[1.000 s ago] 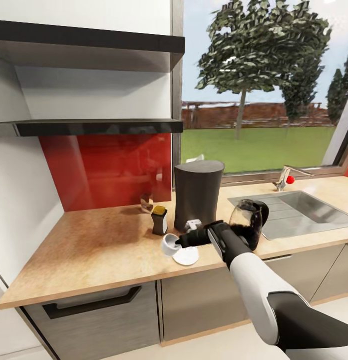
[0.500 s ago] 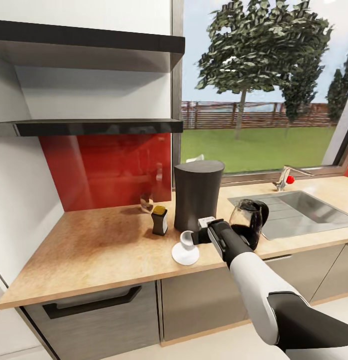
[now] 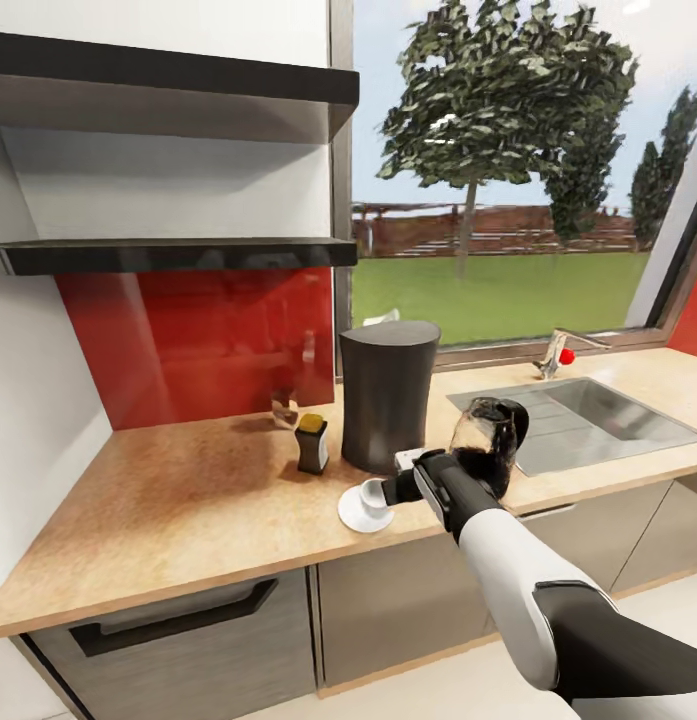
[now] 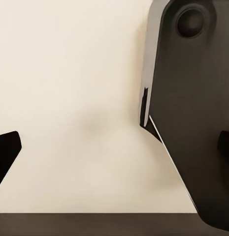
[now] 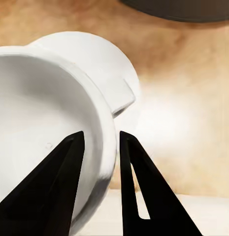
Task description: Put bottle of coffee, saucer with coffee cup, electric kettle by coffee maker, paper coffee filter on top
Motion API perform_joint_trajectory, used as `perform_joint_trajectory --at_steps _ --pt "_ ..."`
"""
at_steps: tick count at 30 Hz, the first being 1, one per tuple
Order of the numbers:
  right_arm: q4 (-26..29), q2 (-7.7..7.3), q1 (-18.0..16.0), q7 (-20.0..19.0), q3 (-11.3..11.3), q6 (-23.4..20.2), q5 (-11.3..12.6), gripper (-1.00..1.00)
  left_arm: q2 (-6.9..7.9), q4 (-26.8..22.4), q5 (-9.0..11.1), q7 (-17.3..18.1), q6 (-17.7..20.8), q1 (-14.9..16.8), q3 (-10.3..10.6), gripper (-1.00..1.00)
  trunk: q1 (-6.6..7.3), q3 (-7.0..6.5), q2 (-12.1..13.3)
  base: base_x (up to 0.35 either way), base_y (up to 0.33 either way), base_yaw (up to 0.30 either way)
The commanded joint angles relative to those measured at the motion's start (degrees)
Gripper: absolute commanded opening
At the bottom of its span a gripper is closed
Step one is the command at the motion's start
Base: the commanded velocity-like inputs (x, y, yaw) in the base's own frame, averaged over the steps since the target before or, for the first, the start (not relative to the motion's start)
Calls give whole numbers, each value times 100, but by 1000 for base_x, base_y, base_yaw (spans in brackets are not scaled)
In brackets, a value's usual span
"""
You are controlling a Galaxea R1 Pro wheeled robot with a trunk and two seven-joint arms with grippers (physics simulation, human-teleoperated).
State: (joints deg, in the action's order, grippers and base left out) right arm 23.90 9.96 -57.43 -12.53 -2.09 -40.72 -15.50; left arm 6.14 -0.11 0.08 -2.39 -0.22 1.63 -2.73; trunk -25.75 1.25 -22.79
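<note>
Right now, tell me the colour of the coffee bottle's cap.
Golden-yellow, on the dark bottle of coffee beside the coffee maker; clearest in the head view.

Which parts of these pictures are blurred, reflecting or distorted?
Head view: the red backsplash mirrors blurred shapes, and the window frame leans near the picture's edge. Right wrist view: the coffee cup looms oversized and soft-edged, one finger inside its rim.
</note>
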Motion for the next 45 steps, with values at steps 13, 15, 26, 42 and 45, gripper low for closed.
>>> perform_joint_trajectory --at_steps 13,15,26,42,45 --pt "-43 4 -5 -45 -37 -11 195 -100 -5 1 0 -1 -4 4 -10 100 -4 13 -14 47 24 -1" --pt "-43 4 -5 -40 -37 2 196 -100 -11 1 0 -5 -4 4 -7 100 -4 13 -14 131 60 0" --pt "-52 4 -5 -43 -61 21 196 -100 -8 2 0 -7 -4 4 -8 100 -4 13 -14 16 7 0" --pt "-493 4 -5 -39 -409 705 189 -100 1 1 0 -2 -4 4 -10 100 -4 13 -14 0 0 0" --pt "-497 4 -5 -34 -445 706 188 -100 1 2 0 -2 -4 4 -15 100 -4 13 -14 0 0 0"
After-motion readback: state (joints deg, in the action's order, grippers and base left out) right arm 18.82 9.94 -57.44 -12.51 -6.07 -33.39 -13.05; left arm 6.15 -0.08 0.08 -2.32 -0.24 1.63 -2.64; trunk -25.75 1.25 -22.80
